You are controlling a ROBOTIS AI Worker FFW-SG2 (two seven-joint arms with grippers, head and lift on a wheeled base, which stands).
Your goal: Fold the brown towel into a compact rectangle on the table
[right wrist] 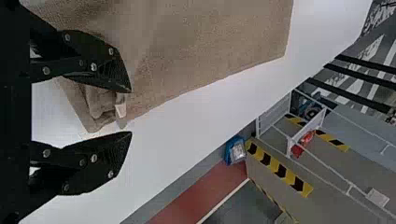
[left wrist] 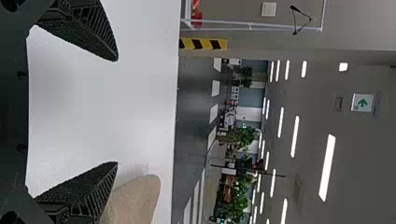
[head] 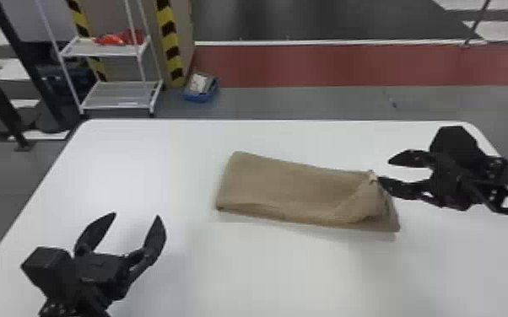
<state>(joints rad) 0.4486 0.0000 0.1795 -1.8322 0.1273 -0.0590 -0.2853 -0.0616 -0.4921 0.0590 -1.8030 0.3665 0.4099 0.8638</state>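
The brown towel (head: 291, 187) lies folded as a long strip right of the table's middle, its right end bunched and uneven with a lower layer showing. At that end my right gripper (head: 386, 170) stands open, one finger at the towel's raised corner. In the right wrist view the towel (right wrist: 201, 42) passes by one finger of my right gripper (right wrist: 131, 112), and a small pale tag shows between the fingers. My left gripper (head: 137, 216) is open over the table's left front part, away from the towel. The left wrist view has the left gripper (left wrist: 116, 112) open, the towel (left wrist: 135, 200) beyond one finger.
The white table (head: 139, 160) has its far edge behind the towel. On the floor beyond stand a white shelf rack (head: 114, 95) and a blue bin (head: 201, 88), with a striped post (head: 168, 38) between them.
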